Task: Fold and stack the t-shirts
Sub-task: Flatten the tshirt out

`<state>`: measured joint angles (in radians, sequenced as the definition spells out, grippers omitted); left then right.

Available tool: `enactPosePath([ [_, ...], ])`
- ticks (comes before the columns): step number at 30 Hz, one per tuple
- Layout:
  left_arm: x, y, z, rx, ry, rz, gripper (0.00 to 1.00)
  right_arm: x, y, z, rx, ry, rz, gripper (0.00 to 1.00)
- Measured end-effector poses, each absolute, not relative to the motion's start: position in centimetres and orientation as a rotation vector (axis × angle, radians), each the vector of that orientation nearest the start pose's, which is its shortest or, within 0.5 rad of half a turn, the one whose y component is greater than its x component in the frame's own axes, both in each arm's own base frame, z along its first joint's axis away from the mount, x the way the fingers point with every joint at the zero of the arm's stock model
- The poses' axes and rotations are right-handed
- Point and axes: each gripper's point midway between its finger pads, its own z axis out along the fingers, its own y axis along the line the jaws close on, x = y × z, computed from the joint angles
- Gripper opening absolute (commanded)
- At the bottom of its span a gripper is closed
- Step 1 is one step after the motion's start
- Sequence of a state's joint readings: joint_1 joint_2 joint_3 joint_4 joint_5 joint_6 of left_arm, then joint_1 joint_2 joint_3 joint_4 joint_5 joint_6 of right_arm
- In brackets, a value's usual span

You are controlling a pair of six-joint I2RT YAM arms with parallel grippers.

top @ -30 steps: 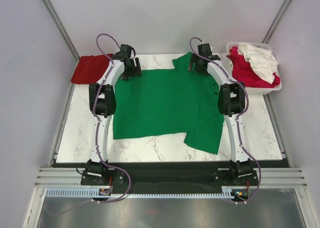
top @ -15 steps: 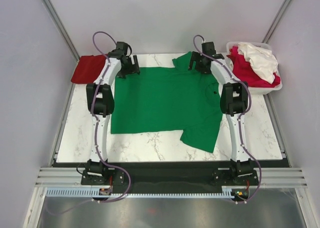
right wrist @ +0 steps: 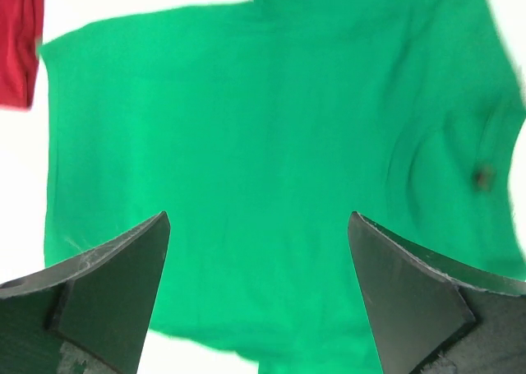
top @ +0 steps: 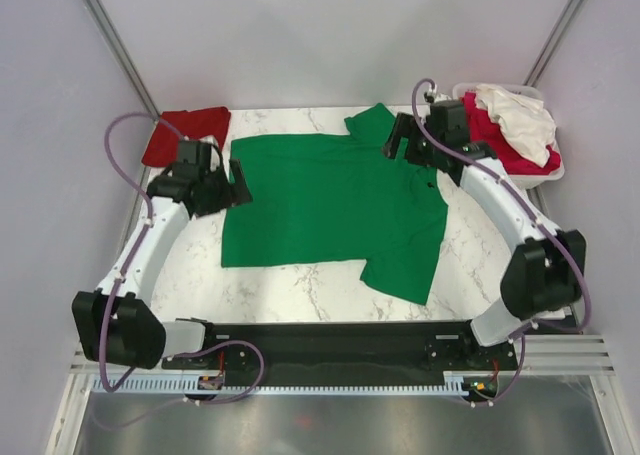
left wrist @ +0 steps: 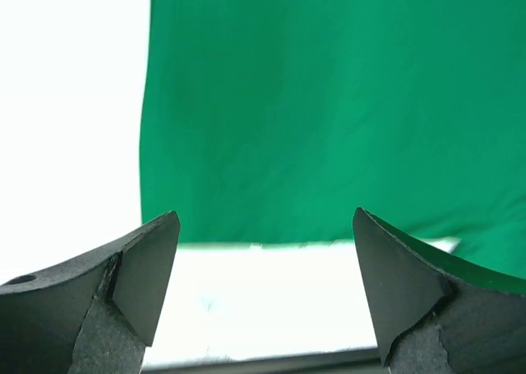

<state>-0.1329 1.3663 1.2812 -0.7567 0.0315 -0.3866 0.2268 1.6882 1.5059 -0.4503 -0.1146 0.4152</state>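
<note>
Around your work you had a white plastic basket (top: 548,177) at the far right corner of the desk (top: 300,290), holding a crimson-pink t-shirt (top: 490,140) with a white t-shirt (top: 520,120) heaped on top. A dark red t-shirt (top: 185,133) lay folded at the far left corner, just beside the green one. The green t-shirt (top: 330,210) was spread flat across the middle of the desk, one sleeve pointing to the far edge and the other to the near right. Nothing lay on it, and neither arm crossed it.

Your left tool (top: 243,183) hung at the shirt's left edge, fingers spread wide, pinching nothing; its wrist camera showed bare desk and the cloth's edge between the tips. Your right tool (top: 393,140) sat above the collar end near the far sleeve, also spread wide and empty, with green cloth below it.

A second earlier both arms had reached straight out, with the tools at the shirt's far corners. Since then you had swung the elbows outward and lifted both tools off the cloth, and the shirt had settled a little flatter
</note>
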Motion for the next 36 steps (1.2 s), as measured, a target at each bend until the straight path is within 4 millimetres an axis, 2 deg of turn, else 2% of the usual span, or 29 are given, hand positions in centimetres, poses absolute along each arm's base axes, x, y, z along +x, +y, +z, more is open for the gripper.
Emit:
enactPosePath([
  [2, 30.1, -6.3, 15.3, -0.340, 2.526, -0.263, 0.95, 42.1, 14.9, 20.6, 0.145, 2.236, 0.510, 0.98],
  [5, 25.2, -5.8, 9.6, -0.428, 2.682, -0.227, 0.94, 37.8, 15.9, 18.1, 0.139, 2.286, 0.541, 0.98],
  [6, 23.6, -5.6, 8.4, -0.458, 2.717, -0.214, 0.94, 36.5, 16.1, 17.0, 0.140, 2.310, 0.543, 0.98],
  [8, 21.8, -5.4, 7.7, -0.496, 2.736, -0.208, 0.94, 33.4, 16.3, 15.0, 0.138, 2.352, 0.544, 0.98],
  [9, 21.7, -5.4, 8.1, -0.504, 2.711, -0.218, 0.94, 31.9, 16.0, 14.2, 0.150, 2.371, 0.534, 0.98],
  [13, 22.2, -5.5, 9.7, -0.507, 2.597, -0.261, 0.94, 28.4, 13.4, 13.9, 0.230, 2.337, 0.461, 0.98],
  [15, 21.8, -5.5, 8.8, -0.517, 2.610, -0.257, 0.94, 27.5, 12.2, 14.6, 0.265, 2.293, 0.435, 0.98],
  [17, 20.8, -5.3, 7.1, -0.533, 2.666, -0.236, 0.94, 26.7, 11.4, 15.5, 0.282, 2.250, 0.425, 0.98],
  [22, 17.8, -5.0, 3.6, -0.567, 2.793, -0.184, 0.94, 26.1, 10.8, 16.3, 0.291, 2.222, 0.414, 0.98],
  [32, 17.2, -4.7, 2.7, -0.589, 2.841, -0.160, 0.94, 25.8, 10.9, 15.3, 0.248, 2.271, 0.401, 0.98],
  [36, 17.2, -4.0, 2.4, -0.649, 2.843, -0.146, 0.94, 25.8, 10.9, 14.8, 0.236, 2.290, 0.390, 0.98],
])
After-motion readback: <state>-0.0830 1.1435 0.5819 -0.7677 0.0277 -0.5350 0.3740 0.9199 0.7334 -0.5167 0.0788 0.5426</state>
